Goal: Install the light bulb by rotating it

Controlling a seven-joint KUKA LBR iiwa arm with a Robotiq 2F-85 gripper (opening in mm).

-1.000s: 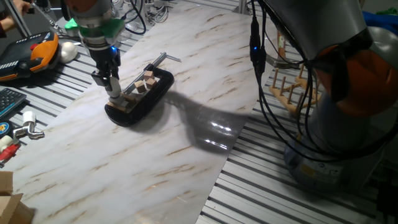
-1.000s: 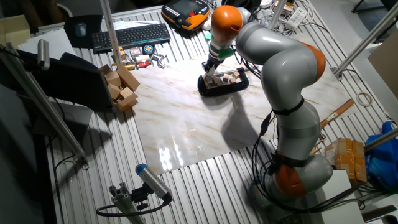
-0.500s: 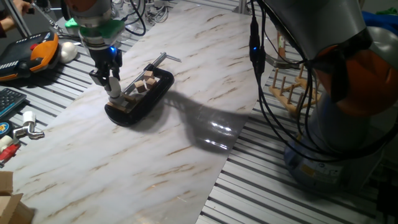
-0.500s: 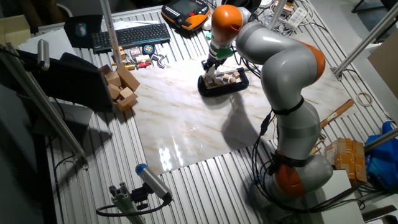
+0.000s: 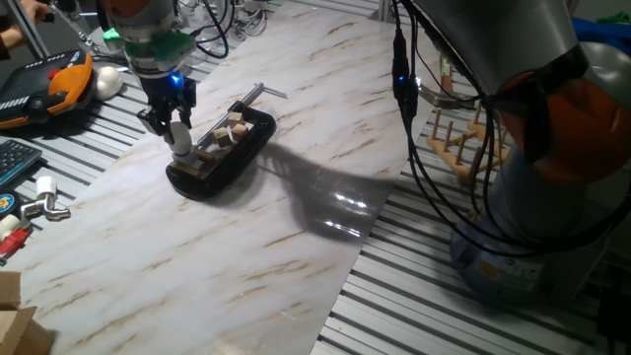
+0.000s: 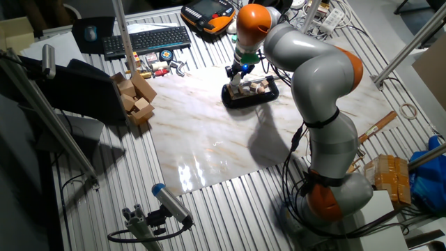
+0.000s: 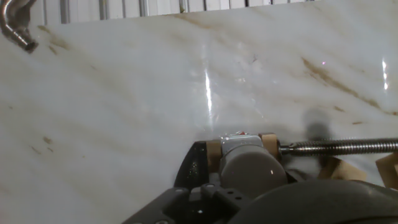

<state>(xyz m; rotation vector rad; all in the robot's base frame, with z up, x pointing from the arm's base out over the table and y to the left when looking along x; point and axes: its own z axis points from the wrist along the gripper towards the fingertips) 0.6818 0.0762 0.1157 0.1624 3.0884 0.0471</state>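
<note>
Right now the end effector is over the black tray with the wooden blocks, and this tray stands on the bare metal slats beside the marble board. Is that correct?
Not quite. The end effector is over the black tray with the wooden blocks, but the tray stands on the marble board, not on the metal slats. Both fixed views show this.

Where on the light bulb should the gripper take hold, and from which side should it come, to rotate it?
Probably on the round frosted globe of the light bulb, coming from above along its axis. It stands base-down at one end of the black tray, beside the wooden blocks, so only the globe is free. The gripper is already over it.
</note>
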